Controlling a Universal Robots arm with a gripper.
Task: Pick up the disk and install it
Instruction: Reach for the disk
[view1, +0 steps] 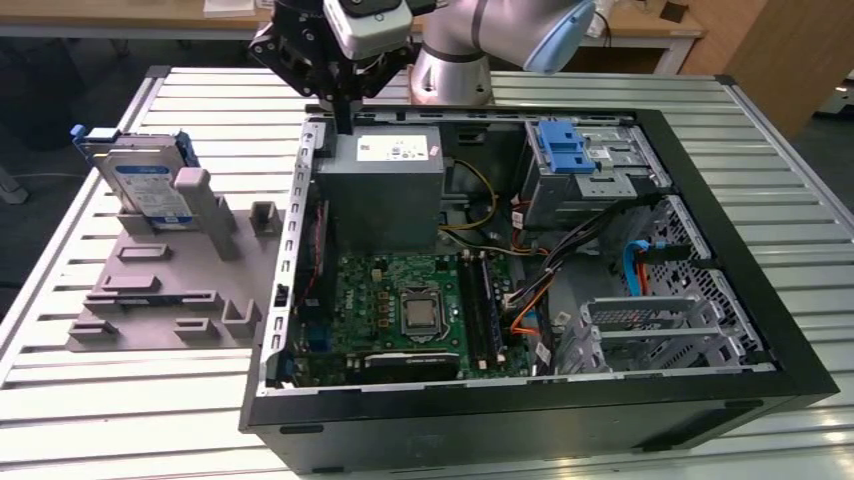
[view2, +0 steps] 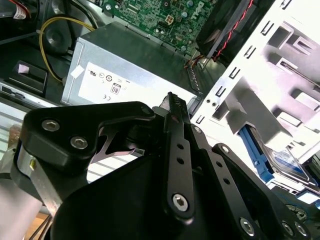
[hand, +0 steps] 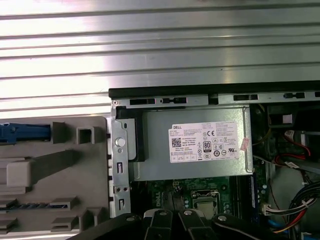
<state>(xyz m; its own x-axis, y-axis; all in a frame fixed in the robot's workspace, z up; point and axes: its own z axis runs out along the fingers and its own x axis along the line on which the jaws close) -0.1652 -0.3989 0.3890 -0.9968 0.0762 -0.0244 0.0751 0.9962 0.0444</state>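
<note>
- The disk (view1: 138, 182) is not in the computer. It stands on edge in a grey fixture (view1: 160, 285) on the slatted metal table (view1: 120, 410), just outside the open computer case (view1: 747, 330), on the exterior view's left.
- Its broad labelled face is upright and leans back a little, turned toward the exterior camera. A grey post (view1: 195, 196) of the fixture stands in front of it.
- Its thin top edge, with the blue bracket (view1: 94, 140) round it, runs side to side, roughly in line with the far wall of the case. From here I can't tell whether the long axis runs up or along that edge.
- In the first wrist view the disk (hand: 22, 132) shows from above as a narrow blue strip beside the case wall. In the second wrist view a corner of the disk (view2: 287, 165) peeks out between the grey fixture parts.
- The gripper (view1: 344, 122) hangs over the far end of the case, pointing straight down. Its tips are just above the far edge of the grey power-supply box (view1: 387, 195).
- Its fingers (view2: 172, 107) look pressed together with nothing between them.
- The gripper is apart from the disk, with the case wall between them.
- Inside the case lie the green motherboard (view1: 400, 300) and, toward the exterior view's right, a blue latch (view1: 567, 148) on a silver cage.
</note>
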